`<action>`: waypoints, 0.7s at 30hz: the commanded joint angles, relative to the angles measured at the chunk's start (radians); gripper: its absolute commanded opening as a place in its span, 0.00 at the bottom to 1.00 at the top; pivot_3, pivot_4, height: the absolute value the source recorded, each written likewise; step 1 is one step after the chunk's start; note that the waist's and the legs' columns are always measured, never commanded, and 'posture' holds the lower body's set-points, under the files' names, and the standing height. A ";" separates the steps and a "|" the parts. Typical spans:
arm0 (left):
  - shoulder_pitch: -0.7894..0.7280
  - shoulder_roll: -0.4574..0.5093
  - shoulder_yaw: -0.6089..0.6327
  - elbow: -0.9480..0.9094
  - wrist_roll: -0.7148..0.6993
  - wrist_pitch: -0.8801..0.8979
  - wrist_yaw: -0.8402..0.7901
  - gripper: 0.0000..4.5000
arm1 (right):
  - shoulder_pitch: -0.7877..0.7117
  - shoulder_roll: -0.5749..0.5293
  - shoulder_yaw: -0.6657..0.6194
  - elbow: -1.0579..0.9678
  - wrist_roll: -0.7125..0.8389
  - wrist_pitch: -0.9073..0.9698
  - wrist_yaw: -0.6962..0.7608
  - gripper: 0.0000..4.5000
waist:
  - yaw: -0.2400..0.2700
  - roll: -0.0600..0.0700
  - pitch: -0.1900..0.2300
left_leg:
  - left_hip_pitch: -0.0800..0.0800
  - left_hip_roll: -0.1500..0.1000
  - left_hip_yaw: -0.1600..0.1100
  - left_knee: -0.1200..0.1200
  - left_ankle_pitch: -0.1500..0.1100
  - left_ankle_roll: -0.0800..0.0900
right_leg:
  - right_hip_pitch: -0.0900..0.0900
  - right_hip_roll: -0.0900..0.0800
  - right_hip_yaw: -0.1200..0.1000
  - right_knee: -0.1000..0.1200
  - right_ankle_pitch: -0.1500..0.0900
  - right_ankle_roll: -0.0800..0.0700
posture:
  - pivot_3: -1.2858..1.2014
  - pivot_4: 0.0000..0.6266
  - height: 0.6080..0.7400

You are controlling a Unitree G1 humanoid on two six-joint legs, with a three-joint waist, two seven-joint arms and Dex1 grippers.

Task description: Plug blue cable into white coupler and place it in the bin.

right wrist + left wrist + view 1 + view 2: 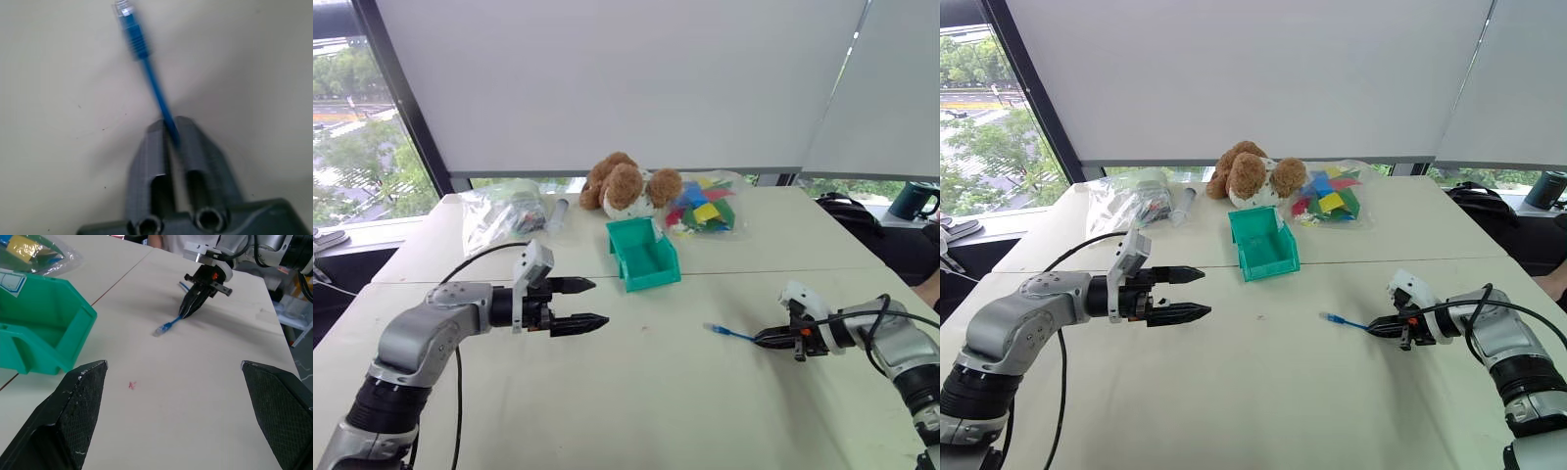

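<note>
No readable text, brand, number or sign anywhere. White label on bin (34, 328) wall, at 11 o'clock in left wrist view: printing too small to read.

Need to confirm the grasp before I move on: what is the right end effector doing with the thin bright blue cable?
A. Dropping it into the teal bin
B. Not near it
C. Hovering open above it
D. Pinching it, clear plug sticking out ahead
D: the right end effector is closed on the thin bright blue cable, with the clear plug free beyond the fingertips.
</note>
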 commanded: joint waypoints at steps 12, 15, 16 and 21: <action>-0.044 0.013 0.022 0.007 -0.003 -0.008 0.002 1.00 | -0.074 0.187 0.161 -0.518 0.034 0.253 0.038 0.01 | 0.003 0.001 0.000 | 0.000 0.000 -0.001 0.001 0.000 0.000 | -0.001 0.000 0.000 0.002 0.000 0.000 | 0.52 0.24 1.00; -0.034 0.010 0.019 -0.003 -0.004 -0.011 0.000 1.00 | -0.096 0.259 0.246 -0.443 -0.036 0.222 0.010 0.01 | 0.003 0.000 0.000 | -0.001 0.000 -0.001 0.001 0.000 0.000 | -0.001 0.000 0.000 0.002 0.000 0.000 | 0.52 0.24 1.00; -0.032 0.009 0.016 -0.006 -0.004 -0.012 0.000 1.00 | -0.101 0.274 0.266 -0.421 -0.056 0.208 0.003 0.01 | 0.001 0.000 0.000 | -0.001 0.000 -0.001 0.001 0.000 0.000 | -0.001 0.000 0.000 0.002 0.000 0.000 | 0.52 0.24 1.00; -0.035 -0.010 -0.004 0.025 0.010 -0.032 -0.011 1.00 | -0.125 0.318 0.309 -0.326 -0.126 0.158 -0.037 0.13 | -0.001 0.000 0.000 | 0.000 0.000 -0.001 0.001 0.000 0.000 | -0.001 0.000 0.000 0.002 0.000 0.000 | 0.52 0.24 1.00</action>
